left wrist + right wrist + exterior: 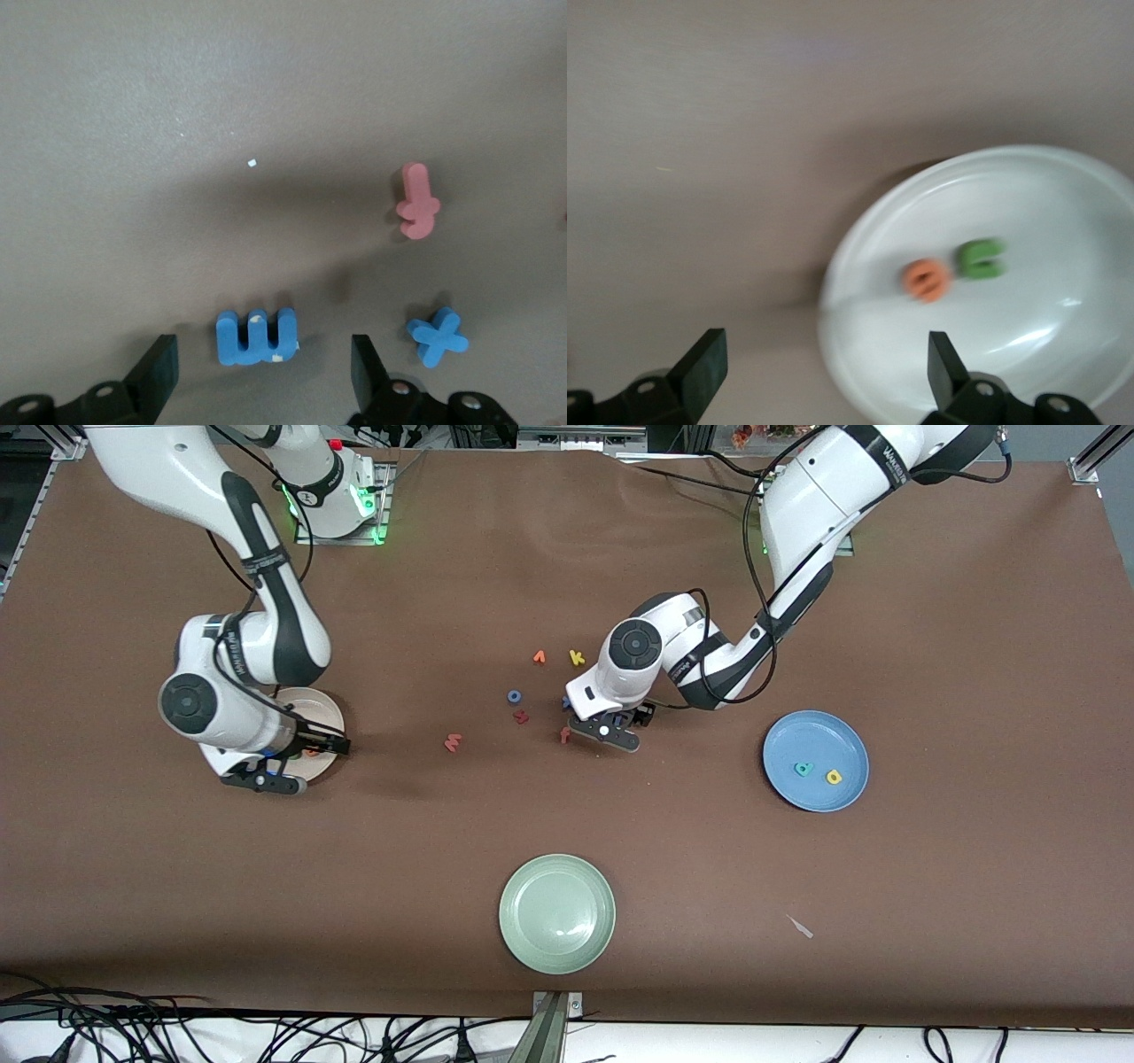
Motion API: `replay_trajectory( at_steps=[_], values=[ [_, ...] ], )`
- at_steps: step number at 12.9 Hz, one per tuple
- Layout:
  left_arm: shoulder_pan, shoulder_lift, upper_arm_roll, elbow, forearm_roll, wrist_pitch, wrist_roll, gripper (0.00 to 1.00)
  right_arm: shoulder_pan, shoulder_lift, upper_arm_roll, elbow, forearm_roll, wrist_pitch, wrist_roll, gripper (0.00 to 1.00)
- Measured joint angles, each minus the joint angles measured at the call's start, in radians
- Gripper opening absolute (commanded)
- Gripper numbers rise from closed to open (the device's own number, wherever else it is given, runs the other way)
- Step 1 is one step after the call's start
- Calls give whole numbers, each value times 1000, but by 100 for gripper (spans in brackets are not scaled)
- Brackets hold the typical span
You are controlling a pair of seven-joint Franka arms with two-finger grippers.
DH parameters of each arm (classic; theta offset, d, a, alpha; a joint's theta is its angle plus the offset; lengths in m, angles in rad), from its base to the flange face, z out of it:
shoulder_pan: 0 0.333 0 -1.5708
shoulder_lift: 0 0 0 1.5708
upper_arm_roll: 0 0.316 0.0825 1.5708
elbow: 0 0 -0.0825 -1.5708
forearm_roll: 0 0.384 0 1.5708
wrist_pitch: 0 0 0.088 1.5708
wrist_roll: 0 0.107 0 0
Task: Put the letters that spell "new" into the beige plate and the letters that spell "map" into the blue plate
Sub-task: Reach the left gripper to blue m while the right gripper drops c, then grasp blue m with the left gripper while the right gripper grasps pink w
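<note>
Front view, from the side of the table opposite the arms: the right gripper (pixel 285 769) hangs over the beige plate (pixel 330 707), fingers apart and holding nothing. Its wrist view shows the orange e (pixel 926 280) and green n (pixel 981 258) lying flat in that plate, touching. The pinkish w (pixel 453 741) lies on the cloth between plate and letter cluster. The left gripper (pixel 263 367) is low at the cluster, fingers apart around the blue m (pixel 257 336), whose long axis spans the gap. Teal letter (pixel 803 769) and yellow letter (pixel 834 777) lie in the blue plate (pixel 788 737).
</note>
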State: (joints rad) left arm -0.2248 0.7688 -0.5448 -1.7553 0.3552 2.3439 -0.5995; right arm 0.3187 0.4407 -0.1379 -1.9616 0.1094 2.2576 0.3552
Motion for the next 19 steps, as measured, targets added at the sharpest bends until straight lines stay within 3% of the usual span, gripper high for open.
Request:
replay_trajectory(
  at_steps=[1, 2, 3, 4, 6, 9, 13, 19],
  values=[
    [0, 6, 1, 0, 0, 3, -3, 79, 8, 0, 30, 0, 0, 13, 93, 100],
    [0, 10, 2, 0, 0, 8, -4, 64, 20, 0, 49, 0, 0, 23, 176, 100],
    [0, 13, 3, 0, 0, 9, -5, 55, 39, 1, 57, 0, 0, 35, 255, 100],
    [0, 12, 6, 1, 1, 9, -6, 34, 61, 1, 60, 0, 0, 45, 325, 100],
    [1, 10, 11, 4, 1, 9, -7, 23, 131, 12, 63, 0, 0, 77, 464, 100],
    [3, 3, 12, 11, 1, 8, -19, 21, 226, 57, 65, -3, 0, 151, 579, 99],
    [83, -45, 2, 39, 1, -87, 17, 21, 249, 109, 64, -2, 0, 220, 619, 94],
    [348, -115, -51, 73, 1, -306, 378, 22, 257, 132, 64, 3, 0, 237, 621, 68]
  ],
)
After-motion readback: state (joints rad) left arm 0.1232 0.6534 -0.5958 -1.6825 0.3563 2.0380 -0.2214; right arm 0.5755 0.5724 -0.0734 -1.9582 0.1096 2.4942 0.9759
